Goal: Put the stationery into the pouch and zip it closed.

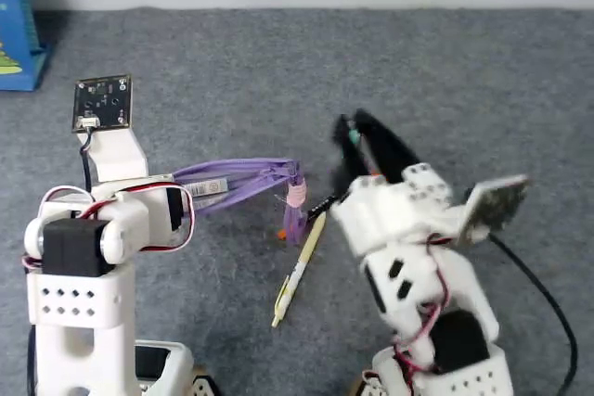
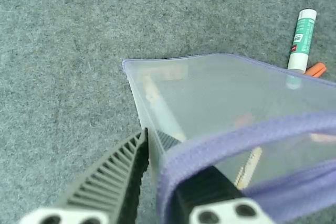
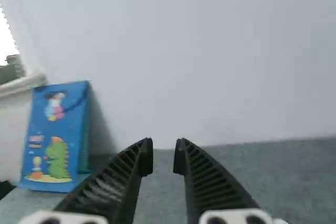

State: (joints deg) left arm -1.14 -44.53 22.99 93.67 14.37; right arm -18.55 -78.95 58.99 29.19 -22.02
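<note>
Two arms are on my screens, both over the grey carpeted tabletop [image 1: 232,71]. The left gripper [image 2: 153,136] has its jaws clamped on one side wall of the translucent zip pouch with purple fabric trim [image 1: 241,176], just under the rim, and holds it off the carpet, stretched out toward the right arm. A pale label strip sits on the pouch near the gripper, but I cannot read its print. A small pink tab [image 1: 295,194] hangs at the pouch's far end.

Just beside that end, a cream-coloured pen [image 1: 299,271] lies slantwise on the carpet. The left wrist view shows a white glue stick with a green label [image 2: 302,38] lying beyond the pouch. Its lettering is too small for me to make out. A small orange object [image 2: 315,69] touches its near end. Pale and orange shapes show through the pouch wall, and I cannot tell whether they are inside or beneath.

The right gripper [image 3: 163,156] is raised and points at the white wall [image 3: 210,51], its jaws a narrow gap apart with nothing between them. A blue book with a cartoon dinosaur cover [image 3: 55,129] leans against that wall.
</note>
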